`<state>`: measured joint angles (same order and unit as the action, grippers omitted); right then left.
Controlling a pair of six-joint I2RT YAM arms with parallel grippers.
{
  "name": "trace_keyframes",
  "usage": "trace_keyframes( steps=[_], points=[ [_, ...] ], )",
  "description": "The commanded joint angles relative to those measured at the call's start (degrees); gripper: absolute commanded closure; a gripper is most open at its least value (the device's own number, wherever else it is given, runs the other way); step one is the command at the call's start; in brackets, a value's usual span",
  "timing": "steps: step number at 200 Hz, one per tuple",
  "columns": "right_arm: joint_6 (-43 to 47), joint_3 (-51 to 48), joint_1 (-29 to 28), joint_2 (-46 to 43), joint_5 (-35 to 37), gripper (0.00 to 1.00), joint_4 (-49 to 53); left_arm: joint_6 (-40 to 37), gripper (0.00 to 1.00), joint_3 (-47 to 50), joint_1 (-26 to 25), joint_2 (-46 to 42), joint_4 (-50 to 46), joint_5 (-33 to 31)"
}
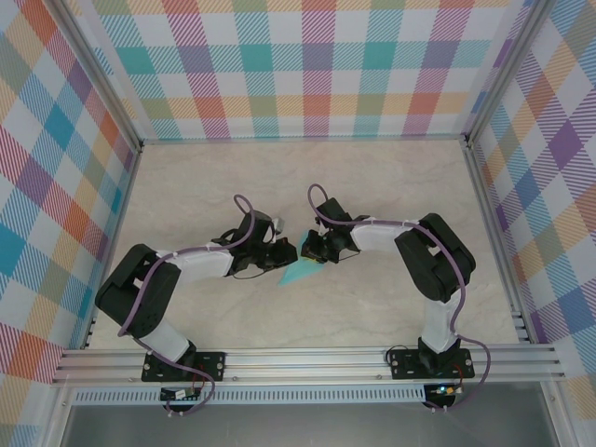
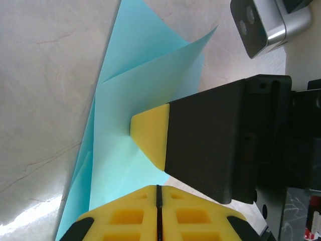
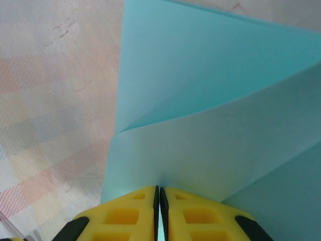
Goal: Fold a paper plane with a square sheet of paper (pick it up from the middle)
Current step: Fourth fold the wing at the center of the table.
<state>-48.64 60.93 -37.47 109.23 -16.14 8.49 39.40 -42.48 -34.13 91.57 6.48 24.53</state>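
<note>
A: Top view, quick.
B: Both arms bend inward and meet near the middle of the beige table [image 1: 391, 186]. Left gripper [image 1: 283, 254] and right gripper [image 1: 314, 249] sit just beside each other, tips facing. The turquoise sheet of paper [image 1: 300, 274] lies on the table right below them, a creased triangular shape with its pointed end toward the near left. The fingers are too small here to read.

A: Left wrist?
B: Left gripper [image 2: 158, 213] is at the bottom edge, yellow pads pressed together with only a dark slit between. The sheet of paper [image 2: 150, 70] runs from under the pads up the frame in folded layers, one flap lifted. Can't tell if any paper is caught in that slit. One of the right gripper's fingers [image 2: 149, 135], black with a yellow tip, comes in from the right and touches the paper at a crease.

A: Right wrist?
B: Right gripper [image 3: 159, 211] has its pads slightly open with a sliver of turquoise in the gap; it's at a fold of the sheet of paper [image 3: 210, 100], not pinching it. The paper spreads away from the pads in creased panels. Table is on the left.
</note>
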Motion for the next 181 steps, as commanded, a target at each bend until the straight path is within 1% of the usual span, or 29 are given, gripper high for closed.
trace_keyframes(
  steps=[1,15,51,88,130,142,181],
  points=[
    [-0.40,-2.11,0.63,1.95,3.05,0.86,5.16,0.66,0.91,-0.88,-1.19,1.75,0.70,0.81],
    [-0.58,-2.19,0.62,1.96,2.88,0.87,4.95,0.38,0.92,-1.58,-1.72,3.09,-0.08,1.09],
    [-0.87,-2.73,0.65,1.80,2.69,0.87,3.93,0.18,0.93,-2.35,-2.08,5.95,-2.44,-0.93],
    [-0.84,-3.92,1.20,0.90,2.60,0.87,2.54,-0.46,0.94,-2.04,-2.08,5.73,-5.61,-4.24],
    [-0.01,-5.56,1.70,-1.39,1.79,0.87,-0.32,-0.70,0.96,-1.05,-2.08,6.25,-7.20,-5.33],
    [1.00,-5.28,1.37,-2.02,0.41,0.87,-1.52,-0.72,0.96,-0.91,-2.08,6.43,-7.78,-5.70],
    [3.20,-2.14,-1.32,-2.34,-0.67,0.86,-1.54,-0.73,0.97,-0.85,-2.15,6.86,-8.71,-5.91]
  ],
)
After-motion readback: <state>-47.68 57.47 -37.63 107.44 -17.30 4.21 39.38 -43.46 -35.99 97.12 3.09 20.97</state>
